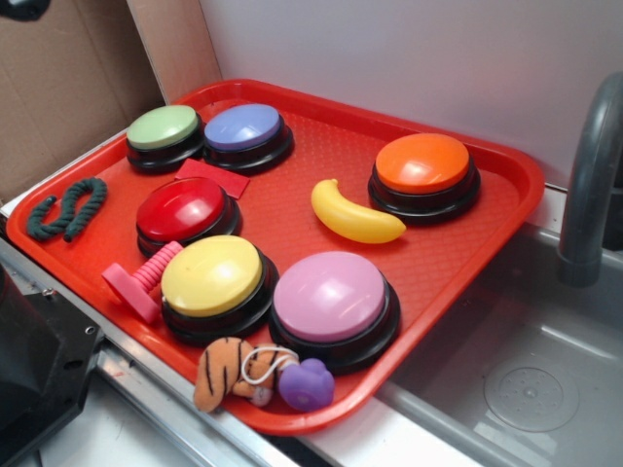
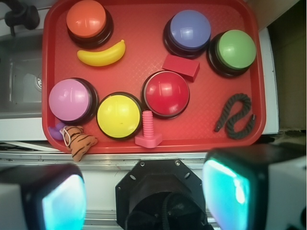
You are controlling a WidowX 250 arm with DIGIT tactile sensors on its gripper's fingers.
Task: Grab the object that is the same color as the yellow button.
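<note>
Bright, even overhead light; both views mostly sharp.
Soft white glare sits on the yellow button [image 1: 211, 274] dome; the gripper's fingertips [image 2: 64, 201] loom blurred in the wrist view.

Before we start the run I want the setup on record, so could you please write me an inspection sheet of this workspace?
Surface: red tray lying flat beside a sink.
Job's things: yellow banana lying free between the orange button and the yellow button, touching neither.
Clutter: green, blue, red and pink buttons; red block; pink bolt; dark rope; tiger toy; purple toy.
Grippers: gripper back from the tray's near edge, jaws open, holding nothing.
Cables: nothing seen.
Surroundings: grey faucet, cardboard, white wall.
</note>
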